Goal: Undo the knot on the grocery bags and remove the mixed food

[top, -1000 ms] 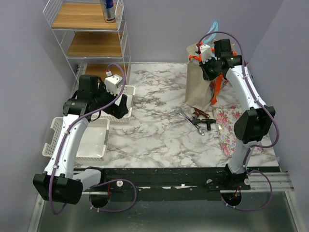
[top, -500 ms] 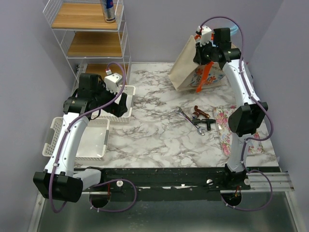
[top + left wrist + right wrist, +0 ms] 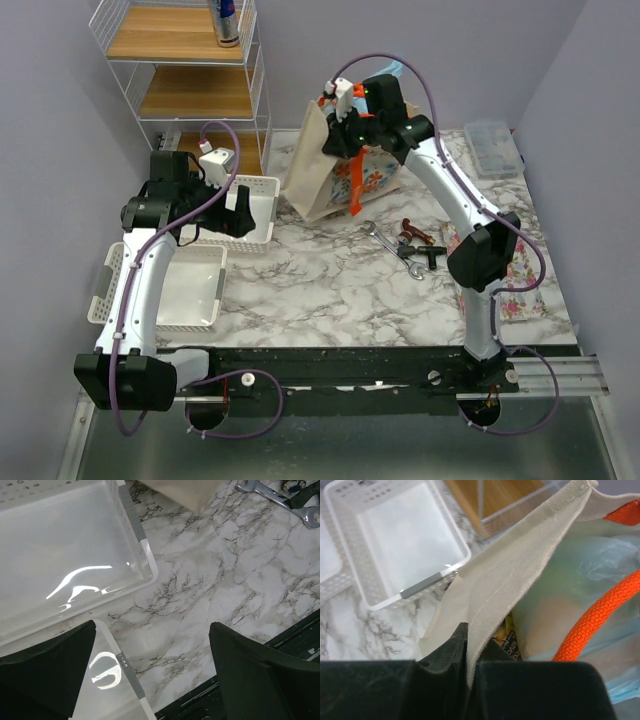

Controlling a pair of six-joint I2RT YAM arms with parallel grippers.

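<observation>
Pinching the tote (image 3: pixel 315 178), right end effector (image 3: pixel 340 132) holds it perhaps touching the basket (image 3: pixel 274 200).

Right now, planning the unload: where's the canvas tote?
Top view, far centre: canvas tote pinched in the right tool, just right of the far white basket.

Beige on the canvas tote (image 3: pixel 520 580), bright orange on its rope handle (image 3: pixel 592 625). Translucent light blue for the plastic bag (image 3: pixel 600 565) inside. White with grey veining across the marble surface (image 3: pixel 330 285). Plain white perforated baskets (image 3: pixel 190 290). Pink floral print on the cloth (image 3: pixel 520 300). Blue and silver drink can (image 3: pixel 226 22). White wire shelf (image 3: pixel 255 60) with wood-brown boards. Silver wrench (image 3: pixel 270 495).
</observation>
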